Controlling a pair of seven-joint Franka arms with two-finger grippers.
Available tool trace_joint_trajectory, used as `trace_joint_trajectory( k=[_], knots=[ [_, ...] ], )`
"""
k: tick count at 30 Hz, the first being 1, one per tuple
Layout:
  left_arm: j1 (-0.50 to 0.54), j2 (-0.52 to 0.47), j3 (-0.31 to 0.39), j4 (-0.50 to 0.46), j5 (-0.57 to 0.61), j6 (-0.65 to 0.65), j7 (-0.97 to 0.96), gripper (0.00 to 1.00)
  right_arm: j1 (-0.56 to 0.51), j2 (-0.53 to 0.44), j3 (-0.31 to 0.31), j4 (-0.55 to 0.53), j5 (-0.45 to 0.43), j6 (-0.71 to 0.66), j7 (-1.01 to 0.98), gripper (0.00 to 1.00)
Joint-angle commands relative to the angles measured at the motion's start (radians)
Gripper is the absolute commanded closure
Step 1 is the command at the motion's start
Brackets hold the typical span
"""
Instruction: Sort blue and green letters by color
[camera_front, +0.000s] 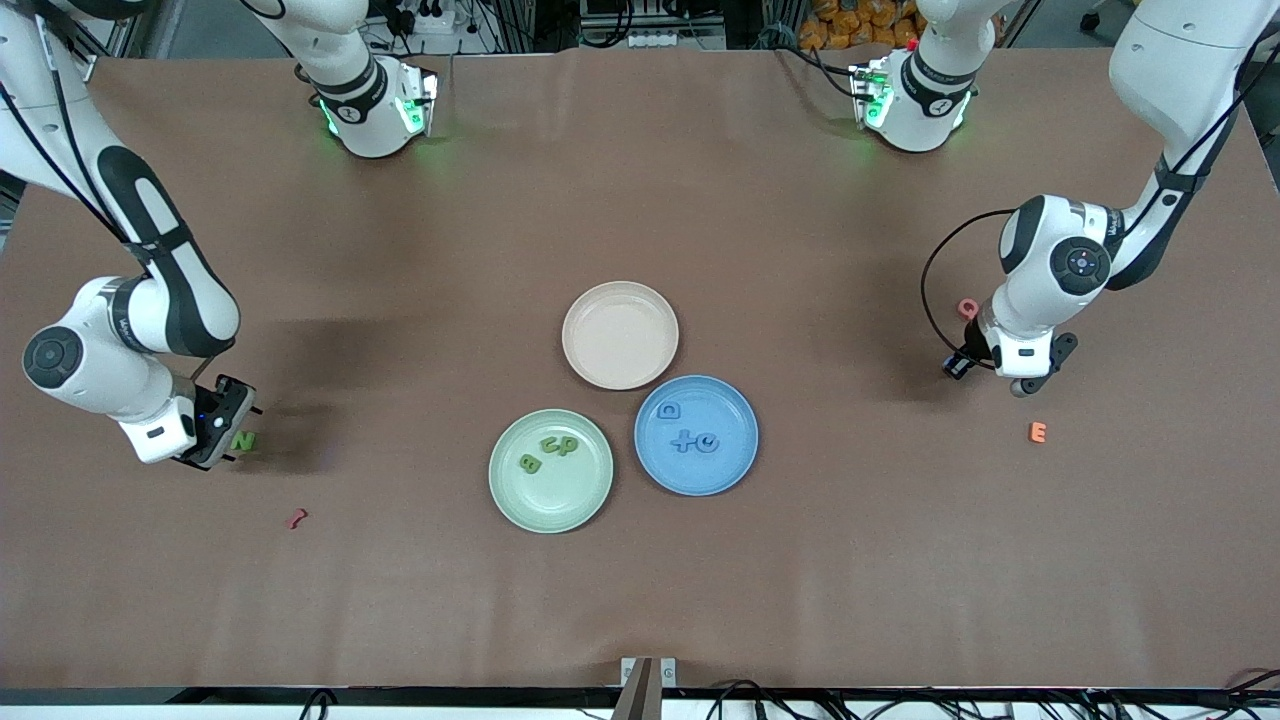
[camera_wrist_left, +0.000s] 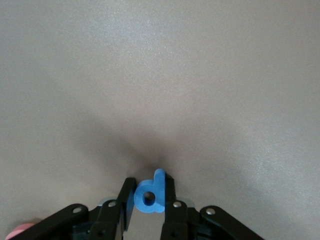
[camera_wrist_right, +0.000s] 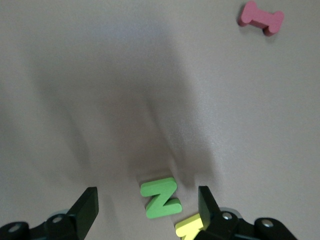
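Brown desk (camera_front: 640, 600) carries three plates at its middle: beige plate (camera_front: 620, 300) farthest from the front camera, green plate (camera_front: 551, 505) and blue plate (camera_front: 697, 475) side by side nearer to it, all three rims close together. Green plate holds three green letters: B (camera_front: 530, 463), C (camera_front: 549, 445), P (camera_front: 567, 444). Blue plate holds three blue letters: D (camera_front: 669, 409), X (camera_front: 683, 440), Q (camera_front: 708, 442). Fourth green letter, N (camera_wrist_right: 161, 198), lies flat on the desk at the right arm's end, between the spread fingers (camera_wrist_right: 86, 210) of the right tool (camera_wrist_right: 147, 210), which sits low over it, not gripping. Yellow piece (camera_wrist_right: 189, 230) lies just beside the N, partly hidden under one finger. Red piece (camera_front: 296, 518) lies on the desk nearer the front camera than the N. Left tool (camera_wrist_left: 149, 200) is at the left arm's end, clamped on the blue P (camera_wrist_left: 151, 192), held off the desk surface. Pink letter (camera_front: 967, 308) lies near that arm's wrist; orange E (camera_front: 1038, 432) is on the desk nearer the front camera.
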Motion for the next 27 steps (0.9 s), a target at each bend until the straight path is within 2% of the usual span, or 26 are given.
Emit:
trace_joint_trajectory(
  k=[1, 7, 12, 14, 18, 27],
  knots=[
    [0.006, -0.013, -0.007, -0.011, 0.028, -0.002, -0.047, 0.85, -0.015, 0.012, 0.015, 0.004, -0.024, 0.019, -0.011, 0.13],
    [0.003, -0.016, -0.064, 0.048, 0.028, -0.026, -0.103, 0.85, -0.016, 0.030, 0.015, 0.015, -0.025, 0.030, -0.011, 0.15],
    [-0.001, -0.005, -0.152, 0.151, 0.027, -0.130, -0.177, 0.85, -0.016, 0.036, 0.015, 0.021, -0.025, 0.036, -0.011, 0.17],
    [-0.033, 0.008, -0.175, 0.205, 0.025, -0.178, -0.220, 0.85, -0.016, 0.036, 0.015, 0.021, -0.025, 0.036, -0.013, 0.18],
    [-0.145, 0.058, -0.172, 0.286, 0.028, -0.238, -0.266, 0.85, -0.018, 0.036, 0.015, 0.021, -0.025, 0.036, -0.013, 0.21],
    [-0.326, 0.160, -0.167, 0.446, 0.036, -0.241, -0.293, 0.85, -0.018, 0.044, 0.011, 0.023, -0.024, 0.045, -0.028, 0.28]
  ],
)
